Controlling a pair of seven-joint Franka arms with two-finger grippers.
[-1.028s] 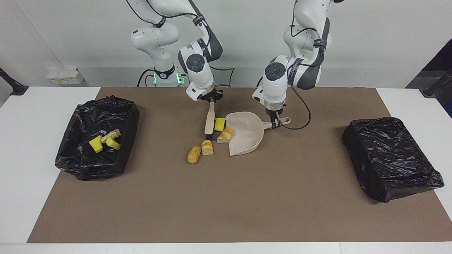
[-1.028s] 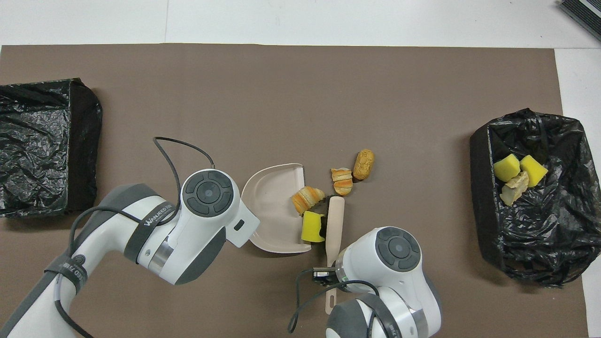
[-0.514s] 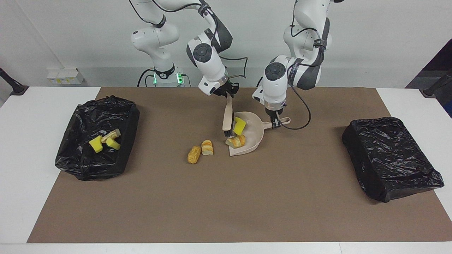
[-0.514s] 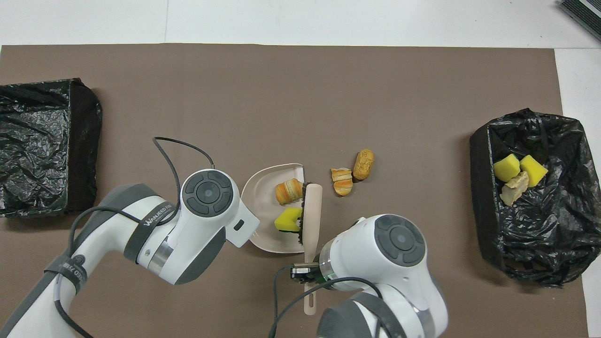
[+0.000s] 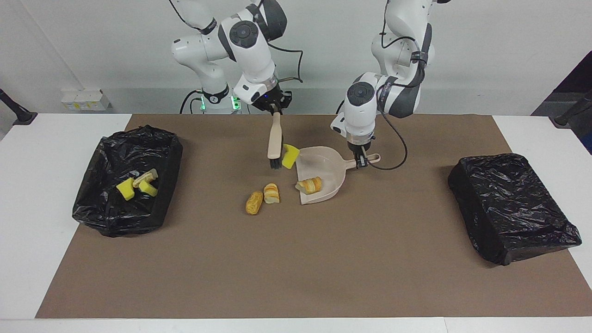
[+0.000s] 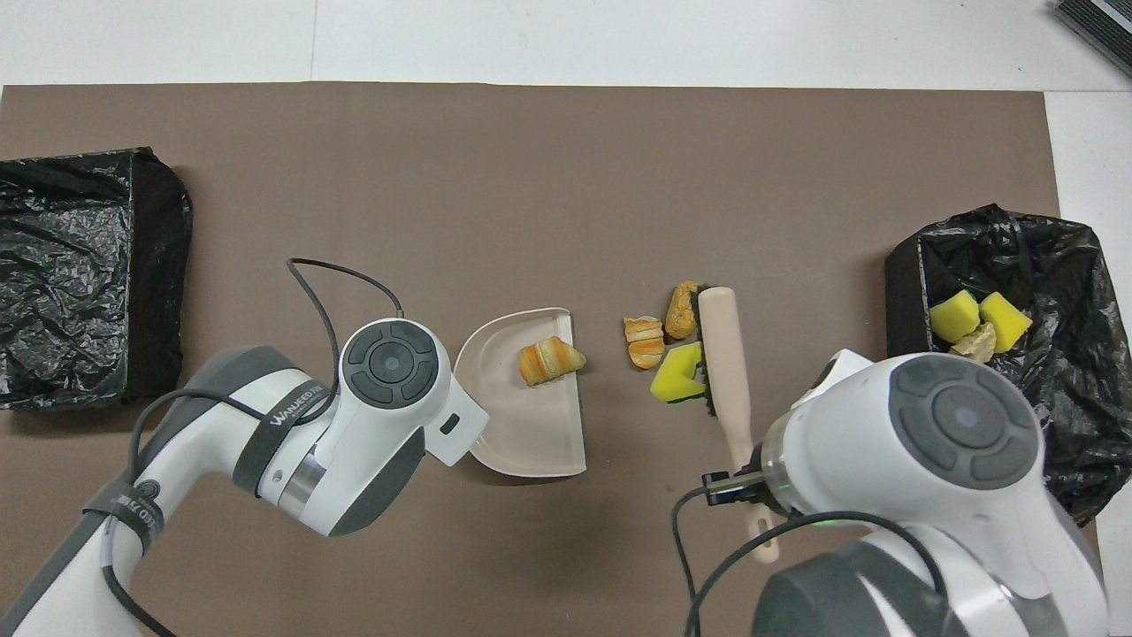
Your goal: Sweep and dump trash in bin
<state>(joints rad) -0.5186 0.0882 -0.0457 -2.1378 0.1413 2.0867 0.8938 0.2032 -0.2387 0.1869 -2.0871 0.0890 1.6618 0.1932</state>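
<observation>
Taking the dustpan point(image 5: 320, 172) as landmark: the left tool point(image 5: 360, 156) is clamped on its handle, nearest the robots. The right tool point(image 5: 274, 107) is clamped on a brush point(image 5: 274, 143) raised beside the pan's mouth, a yellow sponge chunk point(image 5: 290, 156) stuck to its bristles. One bread piece point(image 5: 310, 184) lies inside the pan. One more bread bit and a peanut lie on the tabletop point(image 5: 296, 259), farther out, toward the right arm's end. Three pieces point(image 5: 137, 184) sit in the black-lined bin point(image 5: 115, 212) at that end.
</observation>
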